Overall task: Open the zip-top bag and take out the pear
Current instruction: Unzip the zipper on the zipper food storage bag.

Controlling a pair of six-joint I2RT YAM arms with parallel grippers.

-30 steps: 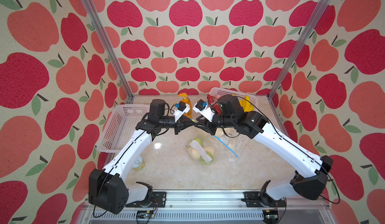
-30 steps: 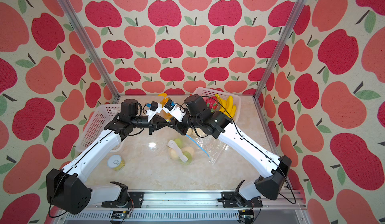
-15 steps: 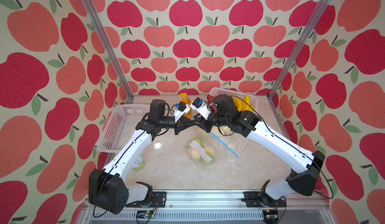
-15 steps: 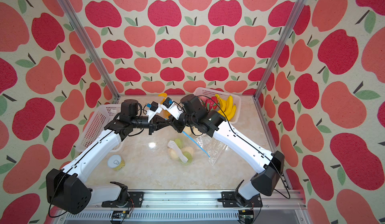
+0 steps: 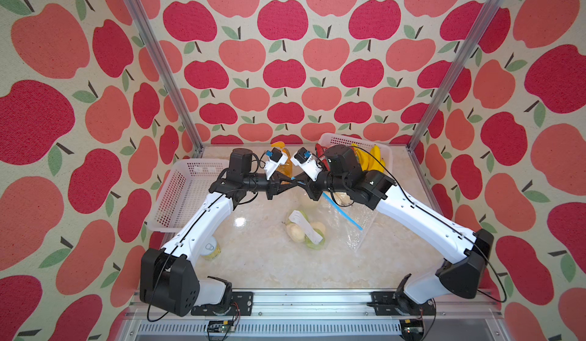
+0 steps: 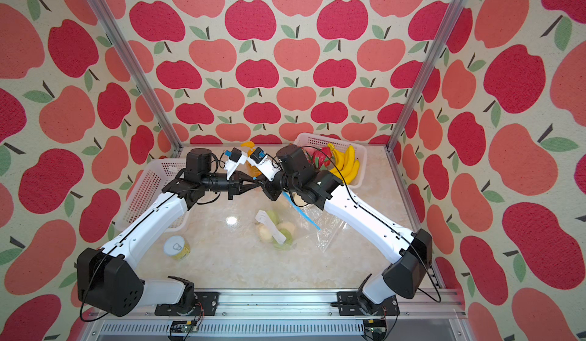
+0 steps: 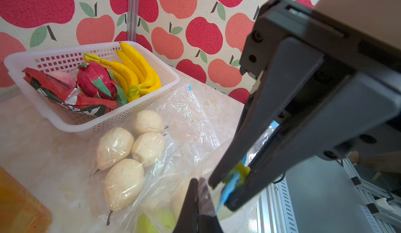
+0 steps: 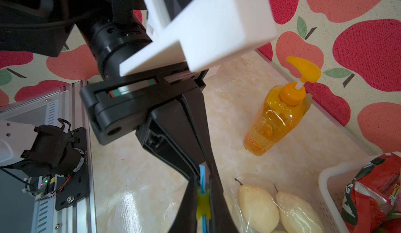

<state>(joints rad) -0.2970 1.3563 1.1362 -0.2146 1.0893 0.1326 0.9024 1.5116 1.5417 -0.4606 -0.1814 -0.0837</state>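
The clear zip-top bag (image 5: pixel 352 225) hangs from both grippers, its blue zip strip (image 5: pixel 344 212) slanting down toward the table. Several pale pears (image 7: pixel 123 184) lie inside it, also seen in the right wrist view. My left gripper (image 5: pixel 290 182) is shut on the bag's top edge (image 7: pixel 204 190). My right gripper (image 5: pixel 299 182) is shut on the yellow slider (image 8: pixel 203 201) of the zip, tip to tip with the left gripper. In the left wrist view the right gripper (image 7: pixel 236 177) pinches the slider just beside the left gripper (image 7: pixel 197 181).
A bundle of pale and green fruit with a white label (image 5: pixel 304 231) lies mid-table. A white basket (image 5: pixel 187 193) stands at the left. A second basket (image 5: pixel 388 158) at the back right holds bananas, a dragon fruit and a red packet. An orange soap bottle (image 8: pixel 277 117) and a can (image 5: pixel 211 249) stand nearby.
The right gripper's jaws have closed onto the yellow slider and its arm has shifted a little. The left arm has shifted and turned a little with the bag's edge.
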